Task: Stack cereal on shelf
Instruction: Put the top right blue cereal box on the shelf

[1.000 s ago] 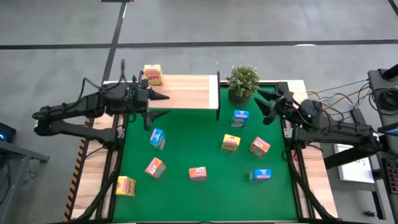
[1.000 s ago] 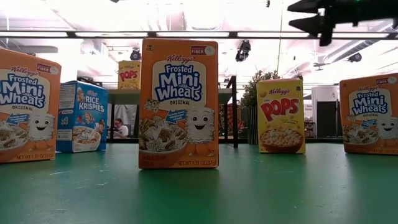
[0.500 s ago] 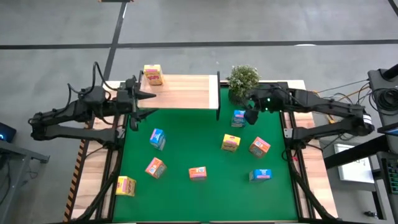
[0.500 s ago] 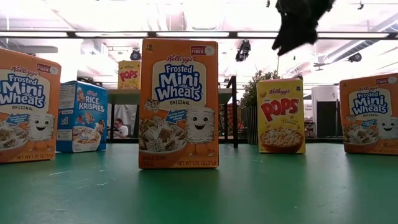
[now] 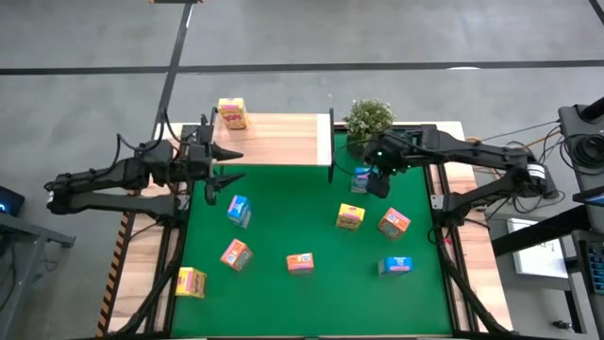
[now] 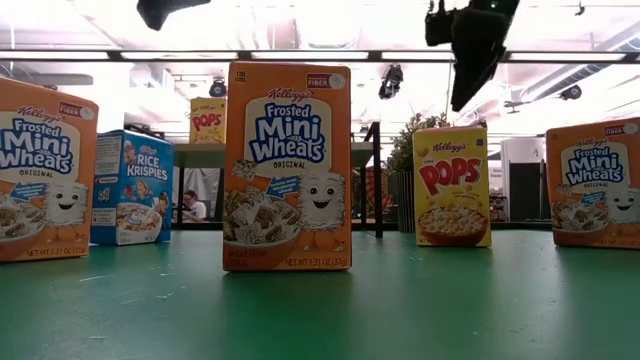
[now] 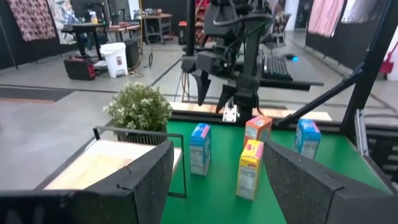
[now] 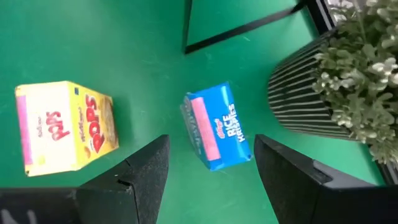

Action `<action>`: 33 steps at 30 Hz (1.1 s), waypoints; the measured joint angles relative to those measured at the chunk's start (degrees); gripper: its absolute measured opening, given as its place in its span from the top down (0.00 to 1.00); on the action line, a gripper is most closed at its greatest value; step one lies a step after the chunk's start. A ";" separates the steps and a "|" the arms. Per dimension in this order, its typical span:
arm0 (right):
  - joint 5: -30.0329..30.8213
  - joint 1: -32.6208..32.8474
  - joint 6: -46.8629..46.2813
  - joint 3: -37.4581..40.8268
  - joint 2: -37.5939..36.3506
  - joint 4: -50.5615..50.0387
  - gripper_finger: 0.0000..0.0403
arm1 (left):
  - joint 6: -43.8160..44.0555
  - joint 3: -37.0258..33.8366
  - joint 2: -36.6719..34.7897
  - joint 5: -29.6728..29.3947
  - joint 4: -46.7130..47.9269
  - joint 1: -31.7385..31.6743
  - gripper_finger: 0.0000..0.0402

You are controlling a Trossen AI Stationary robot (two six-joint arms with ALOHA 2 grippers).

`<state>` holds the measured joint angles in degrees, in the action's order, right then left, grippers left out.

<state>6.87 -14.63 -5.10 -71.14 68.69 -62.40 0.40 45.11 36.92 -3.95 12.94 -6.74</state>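
My right gripper (image 8: 214,177) hangs open above the mat, pointing down at a blue cereal box (image 8: 214,134) that stands on the mat beside the plant; its fingers are either side of the box, well above it. A yellow cereal box (image 8: 65,134) stands close by. My left gripper (image 5: 238,163) is open and level at the shelf's (image 5: 283,140) near left corner, holding nothing. One yellow box (image 5: 231,113) stands on the shelf's far left corner. Several more boxes stand across the green mat (image 5: 311,302).
A potted plant (image 5: 368,123) stands at the shelf's right end, next to the blue box. In the low view an orange box (image 6: 288,165) stands close in front, with my right gripper (image 6: 468,60) high above the yellow box (image 6: 452,185).
My right gripper has swung from the table's right edge toward the left, over the blue box by the plant, and tipped from level to pointing steeply down. My left gripper has drawn back from the shelf toward the table's left edge and sunk a little. No box has moved.
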 joint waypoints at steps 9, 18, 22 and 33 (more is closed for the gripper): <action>5.03 -0.02 0.00 3.23 1.17 4.28 0.40 | 0.35 -1.43 -1.32 1.06 -2.00 0.00 0.42; 1.67 -0.02 6.27 8.55 1.30 8.99 0.32 | -0.45 -0.87 -1.50 2.76 -2.45 0.00 0.42; 2.09 -0.47 9.20 11.37 1.55 11.92 0.31 | -1.23 -0.87 -1.39 2.76 -3.39 0.00 0.42; 1.97 -3.00 12.27 17.31 1.62 17.92 0.35 | -1.38 -0.82 -1.33 2.71 -4.20 0.01 0.42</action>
<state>8.84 -17.63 7.17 -53.83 70.30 -44.49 -0.97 44.29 35.59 -1.24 8.74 -6.73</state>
